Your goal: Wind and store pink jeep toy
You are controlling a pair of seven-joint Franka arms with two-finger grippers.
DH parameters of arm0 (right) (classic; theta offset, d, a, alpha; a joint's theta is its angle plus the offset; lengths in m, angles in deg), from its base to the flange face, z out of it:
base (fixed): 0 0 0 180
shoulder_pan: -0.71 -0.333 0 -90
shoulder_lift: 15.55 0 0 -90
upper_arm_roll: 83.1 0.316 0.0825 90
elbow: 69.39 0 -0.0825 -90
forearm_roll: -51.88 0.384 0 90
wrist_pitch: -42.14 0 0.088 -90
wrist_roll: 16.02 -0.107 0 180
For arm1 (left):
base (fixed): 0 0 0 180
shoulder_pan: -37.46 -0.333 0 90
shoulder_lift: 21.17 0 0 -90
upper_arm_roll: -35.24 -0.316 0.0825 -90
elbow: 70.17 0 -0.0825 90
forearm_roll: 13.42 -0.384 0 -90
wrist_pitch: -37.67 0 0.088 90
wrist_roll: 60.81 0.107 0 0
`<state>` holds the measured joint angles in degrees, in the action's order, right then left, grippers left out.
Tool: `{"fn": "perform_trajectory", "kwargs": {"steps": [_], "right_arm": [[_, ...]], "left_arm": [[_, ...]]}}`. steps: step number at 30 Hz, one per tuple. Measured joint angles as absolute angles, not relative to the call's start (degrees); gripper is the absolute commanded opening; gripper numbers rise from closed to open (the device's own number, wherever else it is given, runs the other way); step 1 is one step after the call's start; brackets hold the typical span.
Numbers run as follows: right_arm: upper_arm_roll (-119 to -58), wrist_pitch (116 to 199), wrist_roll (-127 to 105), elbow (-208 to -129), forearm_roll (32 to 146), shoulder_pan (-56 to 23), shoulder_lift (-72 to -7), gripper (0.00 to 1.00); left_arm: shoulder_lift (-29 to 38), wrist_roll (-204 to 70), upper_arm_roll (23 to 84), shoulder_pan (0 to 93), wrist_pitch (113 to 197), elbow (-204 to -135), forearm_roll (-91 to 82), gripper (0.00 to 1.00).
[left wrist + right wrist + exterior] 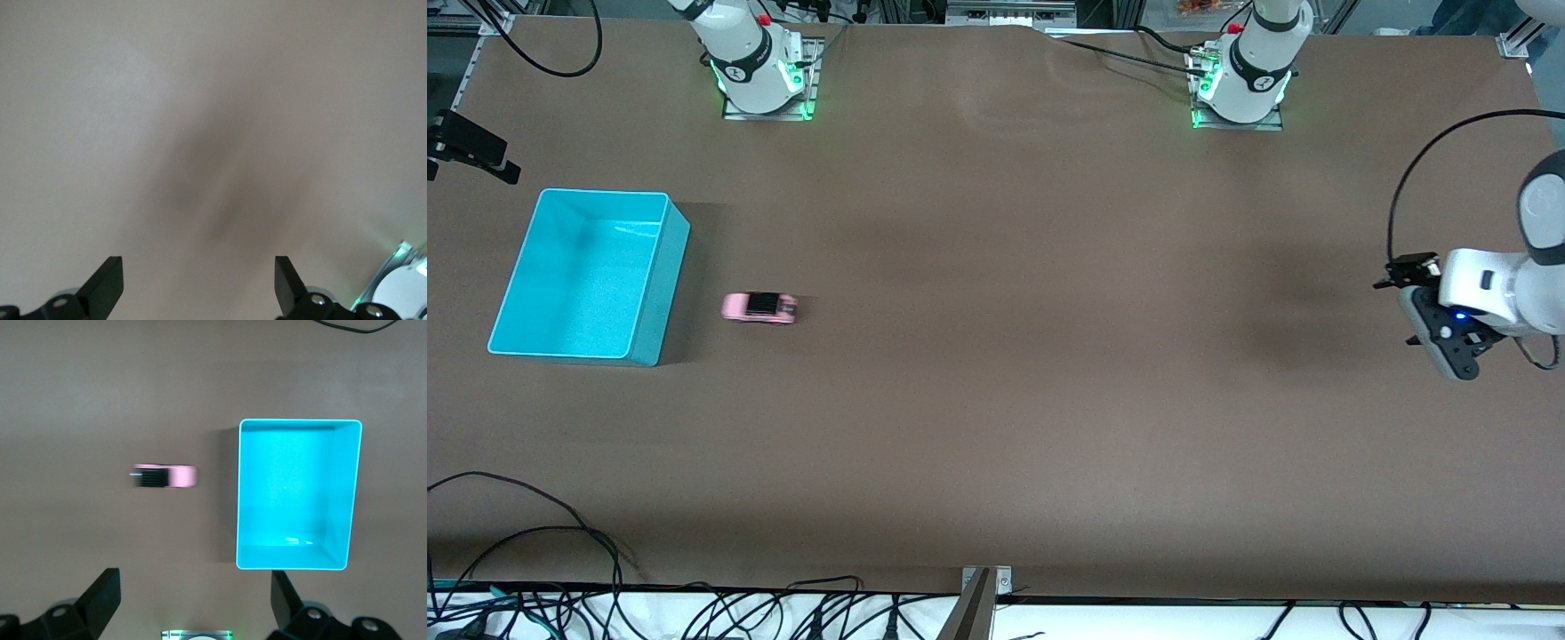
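The pink jeep toy [759, 308] stands on the brown table beside the turquoise bin [660, 293], on the side of the bin toward the left arm's end. The right wrist view looks down on both: the jeep toy [165, 477] and the empty bin [293, 493]. My right gripper [195, 597] is open and high over the table by its own base; its fingers show at the left edge of the front view. At the left arm's end of the table my left gripper [1432, 329] hangs open over bare table. In its wrist view the left gripper [199, 280] holds nothing.
My black right gripper [467, 147] sticks into the front view near the bin. Cables [560, 542] lie along the edge nearest the front camera. The right arm's base [760, 80] and the left arm's base [1240, 89] stand at the table's robot edge.
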<state>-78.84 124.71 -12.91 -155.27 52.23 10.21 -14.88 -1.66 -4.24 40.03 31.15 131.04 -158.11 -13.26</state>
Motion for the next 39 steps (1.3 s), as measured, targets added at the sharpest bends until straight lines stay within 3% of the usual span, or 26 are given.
{"fn": "perform_trajectory", "kwargs": {"steps": [22,39], "right_arm": [[-78.8,124.7,-12.9,-155.3,52.2,10.2,-14.9,1.0],[-78.9,124.8,-12.9,-155.3,52.2,10.2,-14.9,1.0]], "left_arm": [[-4.3,-36.2,40.1,42.0,125.3,-150.8,-13.2,1.0],[-15.1,-47.7,35.6,42.4,124.2,-154.0,-13.2,1.0]]}}
